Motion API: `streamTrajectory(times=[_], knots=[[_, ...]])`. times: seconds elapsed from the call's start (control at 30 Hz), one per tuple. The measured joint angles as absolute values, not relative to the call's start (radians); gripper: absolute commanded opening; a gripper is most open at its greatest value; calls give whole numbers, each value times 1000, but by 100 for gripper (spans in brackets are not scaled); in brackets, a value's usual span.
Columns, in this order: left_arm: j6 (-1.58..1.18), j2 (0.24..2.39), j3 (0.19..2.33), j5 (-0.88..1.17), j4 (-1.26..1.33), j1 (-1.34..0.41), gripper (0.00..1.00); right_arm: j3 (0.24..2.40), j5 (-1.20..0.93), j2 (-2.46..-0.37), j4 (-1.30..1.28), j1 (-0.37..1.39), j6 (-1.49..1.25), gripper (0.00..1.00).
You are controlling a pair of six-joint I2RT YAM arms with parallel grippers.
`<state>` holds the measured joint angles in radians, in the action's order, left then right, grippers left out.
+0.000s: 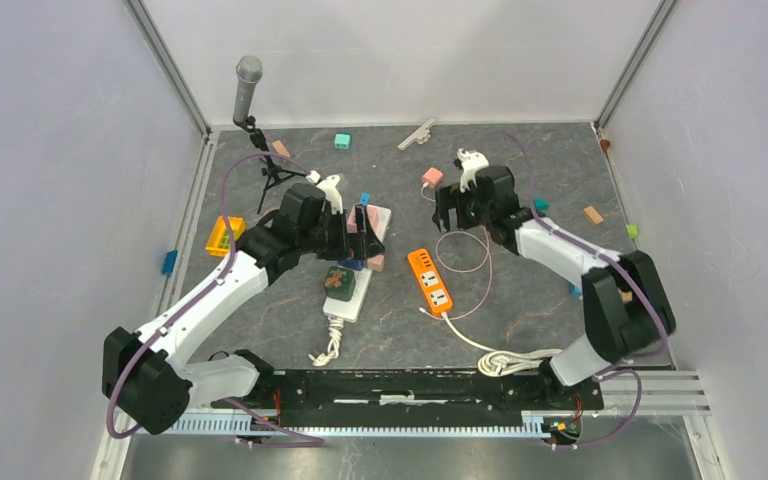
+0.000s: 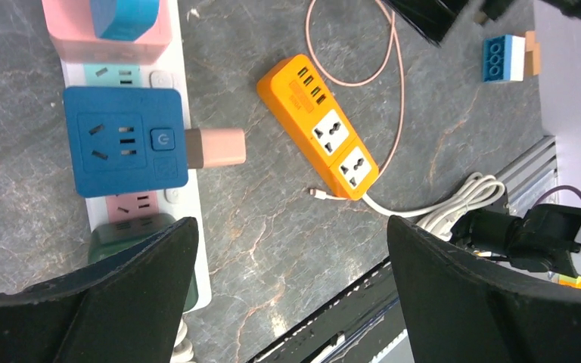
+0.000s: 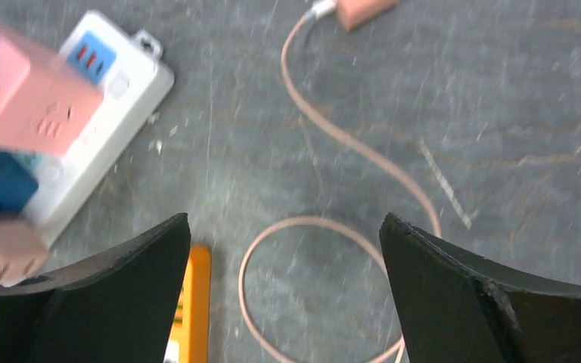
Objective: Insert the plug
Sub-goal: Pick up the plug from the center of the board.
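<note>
A pink charger plug (image 1: 432, 177) lies on the table at the back middle, and its thin pink cable (image 1: 468, 262) loops toward the orange power strip (image 1: 430, 280). My right gripper (image 1: 457, 218) is open and empty, just in front and right of that plug. In the right wrist view the gripper (image 3: 284, 287) hovers over the cable loop (image 3: 325, 227), with the plug (image 3: 363, 9) at the top edge. My left gripper (image 1: 365, 240) is open and empty above the white power strip (image 1: 355, 300). The left wrist view (image 2: 291, 249) shows a blue adapter (image 2: 125, 141) with a pink plug (image 2: 215, 147) on its side.
A microphone on a tripod (image 1: 248, 85) stands at the back left. Small blocks lie around: teal (image 1: 342, 141), yellow (image 1: 222, 236), tan (image 1: 593, 214). A white bar (image 1: 417, 133) lies at the back. Coiled white cords (image 1: 505, 360) lie near the arm bases.
</note>
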<state>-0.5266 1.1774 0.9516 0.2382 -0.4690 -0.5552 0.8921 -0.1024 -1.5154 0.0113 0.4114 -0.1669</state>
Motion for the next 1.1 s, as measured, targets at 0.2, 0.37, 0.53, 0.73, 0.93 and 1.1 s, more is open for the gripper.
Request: streamTrajectory(times=[0.2,0.37,0.53,0.73,0.93,1.1], knots=[[-517,1177,973,232,-472,-555,100,1205,-63,-1744,-72,406,-152,98],[-503,1171,973,212,-483,-555,100,1459,-35,-1950,-140,405,-147,98],[-496,1150,973,208,-485,-555,100,1624,42,-2128,-221,405,-146,96],[-496,1103,957,191,-485,-555,100,1747,88,-2273,-308,405,-152,75],[-496,1097,947,184,-485,-555,100,1721,83,-2270,-315,413,-146,42],[-496,1097,947,184,-485,-555,100,1564,57,-2178,-257,422,-127,5]])
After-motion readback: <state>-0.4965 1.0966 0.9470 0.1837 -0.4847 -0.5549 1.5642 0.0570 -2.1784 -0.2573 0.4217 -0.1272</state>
